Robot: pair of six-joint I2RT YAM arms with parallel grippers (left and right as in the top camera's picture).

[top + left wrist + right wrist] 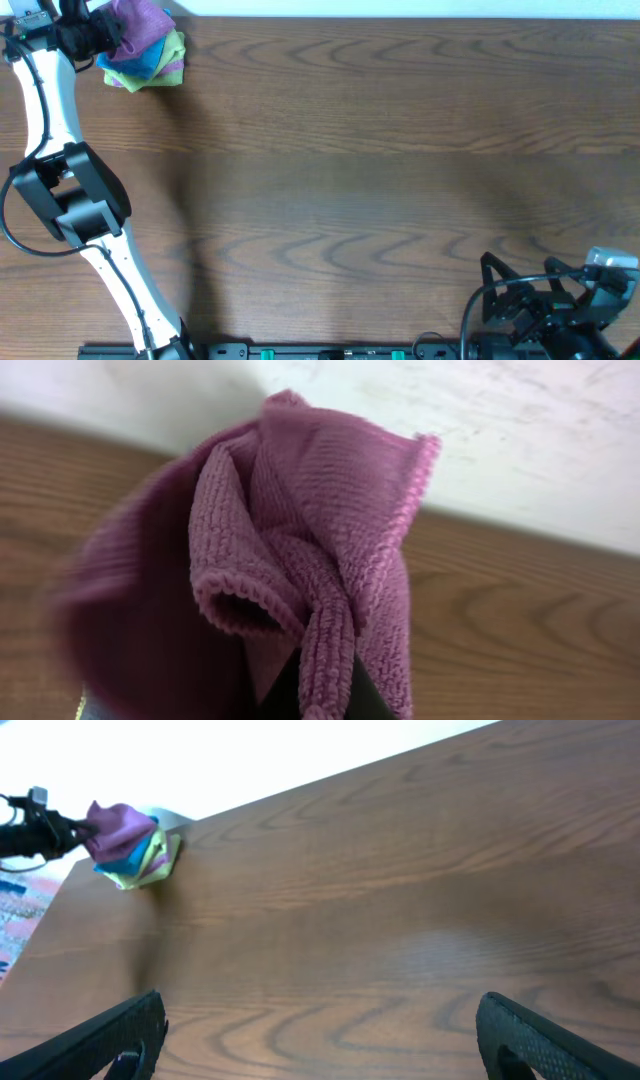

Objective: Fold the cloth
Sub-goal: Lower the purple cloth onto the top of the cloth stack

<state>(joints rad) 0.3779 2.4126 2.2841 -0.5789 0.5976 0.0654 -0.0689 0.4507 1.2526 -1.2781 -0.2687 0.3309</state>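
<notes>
1. Your left gripper (108,36) is at the far left corner of the table (380,150). It is there because that is where the cloth is.
2. The cloth (142,18) is the purple one. It sits bunched up on top of a small heap, with the blue cloth (128,72) and the yellow-green cloth (174,48) under it.
3. Your left gripper is pinched tight on a clump of the purple cloth. In the left wrist view the cloth stands up in soft folds and fills most of the picture. Only a bit of the dark fingers peeks out at the bottom.
4. I think you are about to let it go on top of the heap.
5. I cannot tell if the purple cloth is free of the heap.
6. You hold a bunch, not a corner. I think the cloth must be laid flat near the middle of the table before you can fold it.
7. Your right gripper (320,1040) is high up at the near right edge, well apart from the cloth. Its fingers are wide apart and hold nothing. It looks like it is waiting for its turn.
</notes>
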